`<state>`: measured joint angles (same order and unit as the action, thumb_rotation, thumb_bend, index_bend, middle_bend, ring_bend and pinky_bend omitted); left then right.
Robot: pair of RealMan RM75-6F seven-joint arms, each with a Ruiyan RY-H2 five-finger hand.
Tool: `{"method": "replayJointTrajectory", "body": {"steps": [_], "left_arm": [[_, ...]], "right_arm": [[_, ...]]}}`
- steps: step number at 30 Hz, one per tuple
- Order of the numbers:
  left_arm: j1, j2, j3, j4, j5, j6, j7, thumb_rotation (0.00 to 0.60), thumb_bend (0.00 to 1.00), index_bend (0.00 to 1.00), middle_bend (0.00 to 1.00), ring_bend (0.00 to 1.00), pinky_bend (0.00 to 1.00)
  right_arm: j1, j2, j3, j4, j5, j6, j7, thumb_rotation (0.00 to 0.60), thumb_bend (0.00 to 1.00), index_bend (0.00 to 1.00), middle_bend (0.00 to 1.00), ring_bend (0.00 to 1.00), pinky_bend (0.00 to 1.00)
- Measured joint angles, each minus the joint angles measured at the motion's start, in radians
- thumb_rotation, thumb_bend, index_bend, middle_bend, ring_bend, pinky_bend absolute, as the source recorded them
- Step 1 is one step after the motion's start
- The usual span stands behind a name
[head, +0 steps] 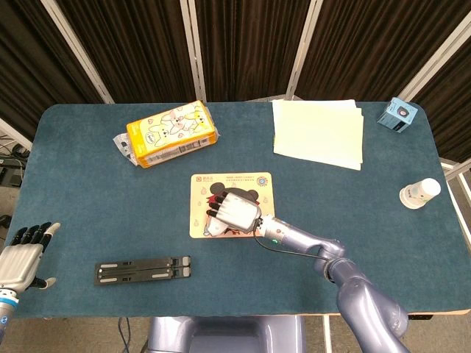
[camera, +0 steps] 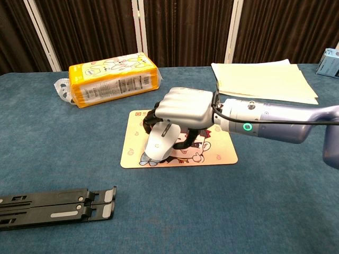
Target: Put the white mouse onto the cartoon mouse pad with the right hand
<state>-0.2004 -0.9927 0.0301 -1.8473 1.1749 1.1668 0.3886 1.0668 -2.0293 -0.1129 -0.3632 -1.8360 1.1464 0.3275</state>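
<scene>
Head looks down; chest looks forward, lower.

White mouse (camera: 159, 144): upper body covered by right hand (camera: 183, 110); hidden partly beneath it in head view.
Cartoon mouse pad (camera: 220, 150): printed figure partly blocked by hand and mouse.
Black folding stand (camera: 50, 205): left end cut by chest-view edge.
Left hand (head: 20, 254): wrist cropped at frame corner.
Blue box (camera: 331, 62): cropped at right edge.
</scene>
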Motion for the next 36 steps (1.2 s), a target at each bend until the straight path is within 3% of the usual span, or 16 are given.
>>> {"method": "replayJointTrajectory", "body": {"steps": [11, 16, 19, 22, 36], "left_arm": [[0.000, -0.002, 0.004, 0.001, 0.002, 0.010, -0.009, 0.600, 0.02, 0.00, 0.00, 0.00, 0.00], [0.000, -0.004, 0.005, 0.004, 0.008, 0.014, -0.012, 0.600, 0.02, 0.00, 0.00, 0.00, 0.00], [0.000, -0.006, 0.005, 0.005, 0.010, 0.017, -0.015, 0.600, 0.02, 0.00, 0.00, 0.00, 0.00], [-0.001, -0.008, 0.006, 0.007, 0.014, 0.021, -0.016, 0.600, 0.02, 0.00, 0.00, 0.00, 0.00], [-0.001, -0.011, 0.008, 0.009, 0.019, 0.029, -0.022, 0.600, 0.02, 0.00, 0.00, 0.00, 0.00]], "right_arm": [[-0.011, -0.054, 0.005, 0.087, 0.027, -0.022, -0.080, 0.600, 0.23, 0.59, 0.44, 0.27, 0.35], [-0.014, -0.061, 0.016, 0.099, 0.047, -0.052, -0.127, 0.600, 0.19, 0.35, 0.32, 0.14, 0.17], [-0.015, -0.057, 0.018, 0.089, 0.056, -0.076, -0.159, 0.600, 0.18, 0.20, 0.28, 0.11, 0.12], [-0.018, -0.051, 0.025, 0.066, 0.068, -0.077, -0.188, 0.600, 0.17, 0.13, 0.25, 0.09, 0.09], [-0.029, -0.057, 0.096, 0.009, 0.139, -0.033, -0.282, 0.600, 0.13, 0.08, 0.24, 0.09, 0.08]]}}
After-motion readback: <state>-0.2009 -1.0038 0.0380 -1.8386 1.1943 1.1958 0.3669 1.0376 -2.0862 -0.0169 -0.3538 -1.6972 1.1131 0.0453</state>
